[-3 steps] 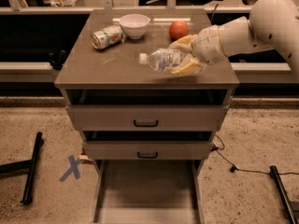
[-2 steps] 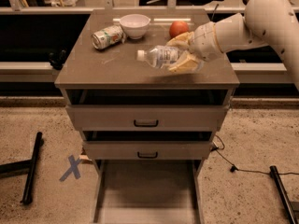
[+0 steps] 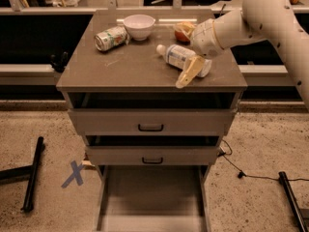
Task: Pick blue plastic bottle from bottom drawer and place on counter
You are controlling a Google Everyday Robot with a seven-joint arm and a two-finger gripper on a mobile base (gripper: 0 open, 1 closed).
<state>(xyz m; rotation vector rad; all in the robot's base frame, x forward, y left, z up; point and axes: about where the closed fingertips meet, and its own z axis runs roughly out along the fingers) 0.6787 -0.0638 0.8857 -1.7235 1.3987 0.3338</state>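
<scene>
Since 0.7 s ago: the blue plastic bottle (image 3: pixel 186 59) is being shown shifted slightly right, and the fingers of the gripper (image 3: pixel 179 56) are being held wider apart than before.

- Arm (image 3: pixel 270 18): is being reached in from the upper right. Its base is being cut off by the frame edge.
- Counter (image 3: pixel 120 71): is being seen whole. The far edge is being blurred into the dark bench behind.
- Bottom drawer (image 3: pixel 152 197): is being held pulled out. The front is being cut off by the lower frame edge, and no contents are being shown in the visible part.
- Upper drawers (image 3: pixel 150 122): the interiors are being lost in shadow.
- Bottle: is being shown lying on its side on the right half of the counter, cap pointing left.
- Gripper: is being held straddling the bottle, jaws spread.
  - Near finger (image 3: pixel 190 71): is being laid across the bottle's base end. Contact cannot be told.
  - Far finger (image 3: pixel 186 29): is being held apart from the bottle, so no grip is being shown.
- Bowl (image 3: pixel 139 25): white, is being seen at the back centre.
- Can (image 3: pixel 111 36): is being seen tipped over just left of the bowl.
- Red-orange object (image 3: pixel 179 34): is being half hidden behind the far finger. Its type is hard to make out.
</scene>
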